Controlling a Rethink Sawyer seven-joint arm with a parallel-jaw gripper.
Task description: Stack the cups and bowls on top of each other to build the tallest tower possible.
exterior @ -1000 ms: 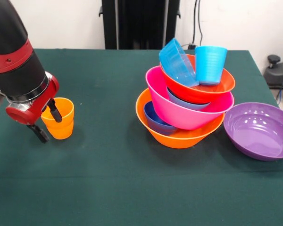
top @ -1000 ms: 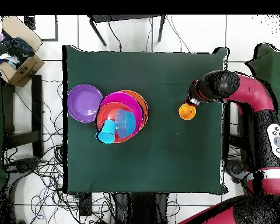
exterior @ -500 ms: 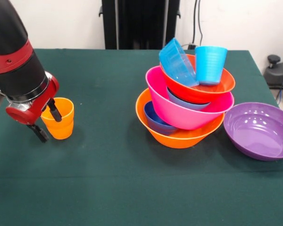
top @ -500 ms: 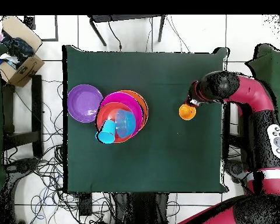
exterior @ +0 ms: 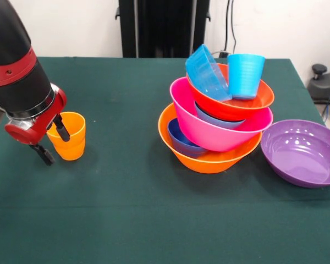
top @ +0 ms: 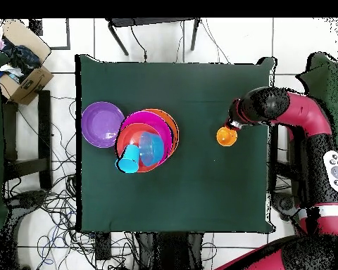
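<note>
The orange ridged cup point(exterior: 69, 137) stands upright at the table's left side; it also shows in the overhead view point(top: 227, 136). My gripper point(exterior: 56, 147) straddles its wall, one finger inside the cup and one outside. The tower point(exterior: 217, 115) stands mid-table. Its base is the large orange bowl point(exterior: 209, 160), holding the small dark blue bowl point(exterior: 180, 141) and the pink bowl point(exterior: 209, 132). Above them the red-orange bowl point(exterior: 239, 105) carries the tilted shallow light blue bowl point(exterior: 206, 74) and the light blue cup point(exterior: 245, 74). The purple bowl point(exterior: 302, 151) sits alone to the right. The yellow cup and teal bowl are hidden.
A cardboard box point(top: 20, 65) sits on the floor beyond the table's corner. The robot's black pedestal point(exterior: 162, 27) stands behind the far table edge. In the overhead view the tower point(top: 147, 137) and purple bowl point(top: 102, 124) lie well apart from the arm point(top: 284, 112).
The gripper and the orange cup have shifted together slightly up and to the left in the front view. The tower and purple bowl have not moved.
</note>
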